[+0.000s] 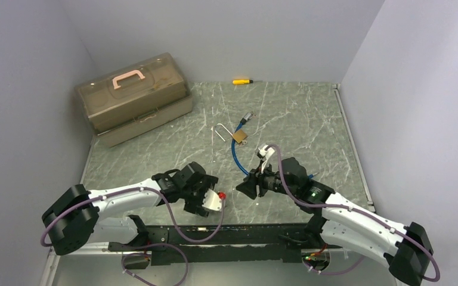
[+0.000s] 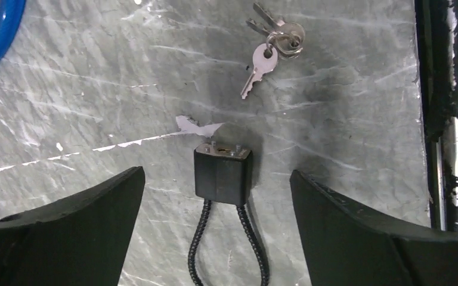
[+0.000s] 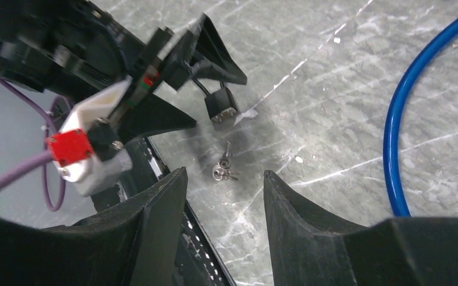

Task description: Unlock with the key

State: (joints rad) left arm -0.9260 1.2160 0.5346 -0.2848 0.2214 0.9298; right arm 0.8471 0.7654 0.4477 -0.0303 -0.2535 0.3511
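- Left wrist view: the black cable lock [image 3: 220,107] lies on the grey marbled table [image 2: 95,89]. It sits centred between the spread fingers of the left gripper [image 2: 216,176], which is released and touches nothing.
- Lock: boxy matte body with small metal fittings on its end face. A braided black cable loops from the opposite end.
- Keys [image 2: 272,47]: flat silver blades bunched on a ring. They lie on the table just beyond the lock's end face, apart from it.
- Right wrist view only: the right gripper [image 3: 225,176] has its fingers parted and empty, and the keys show in the gap. A glossy blue cable [image 3: 390,131] curves well to the side of the lock.
- Overhead view only: a translucent brown toolbox [image 1: 134,101], a yellow screwdriver [image 1: 242,81] and a brass padlock [image 1: 240,137] all lie well beyond the lock. Lock and keys cannot be made out there.
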